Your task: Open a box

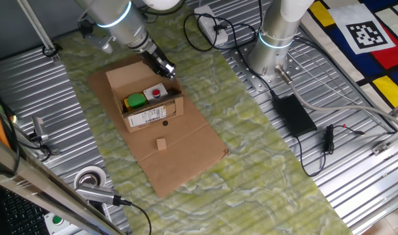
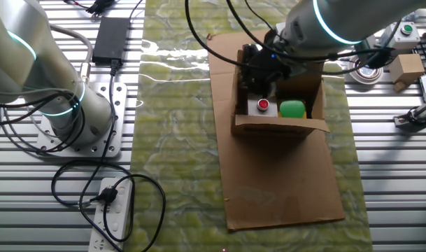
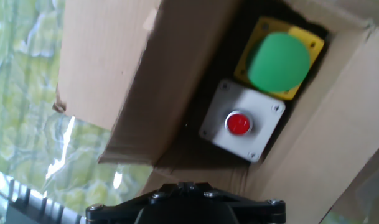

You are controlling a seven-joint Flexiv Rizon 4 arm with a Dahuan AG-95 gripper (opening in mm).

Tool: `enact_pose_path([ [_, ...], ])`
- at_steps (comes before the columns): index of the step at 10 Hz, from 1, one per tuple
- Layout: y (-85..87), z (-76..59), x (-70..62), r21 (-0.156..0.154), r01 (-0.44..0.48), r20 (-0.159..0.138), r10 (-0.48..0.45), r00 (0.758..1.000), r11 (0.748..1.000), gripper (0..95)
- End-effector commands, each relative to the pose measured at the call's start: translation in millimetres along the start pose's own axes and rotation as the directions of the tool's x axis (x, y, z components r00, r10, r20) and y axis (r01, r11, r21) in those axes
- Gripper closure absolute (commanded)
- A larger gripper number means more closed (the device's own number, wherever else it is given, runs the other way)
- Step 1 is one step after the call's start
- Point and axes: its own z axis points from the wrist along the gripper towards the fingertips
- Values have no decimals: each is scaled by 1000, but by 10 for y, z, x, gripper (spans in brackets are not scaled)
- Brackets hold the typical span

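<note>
Box (image 1: pixel 146 104) is sitting open in one fixed view on a flat cardboard sheet (image 1: pixel 179 156), showing a green button (image 1: pixel 135 100), a red button (image 1: pixel 155 93) and a white label (image 1: pixel 146 118); the gripper (image 1: pixel 163 68) is hovering at its 1 o'clock corner. In the other fixed view the box (image 2: pixel 279 119) is lying at the gripper's (image 2: pixel 258 66) 5 o'clock. In the hand view the box (image 3: pixel 114 74) is filling the frame; the jaws are pressed together.
</note>
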Motion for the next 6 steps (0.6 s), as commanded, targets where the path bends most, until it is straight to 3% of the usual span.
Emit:
enact_pose_path([
  [1, 25, 30, 63, 1, -7, -4, 7, 1000, 1000, 950],
  [3, 49, 54, 150, 0, -15, -18, 15, 1000, 1000, 950],
  [6, 54, 137, 164, 2, -17, -10, 17, 1000, 1000, 950],
])
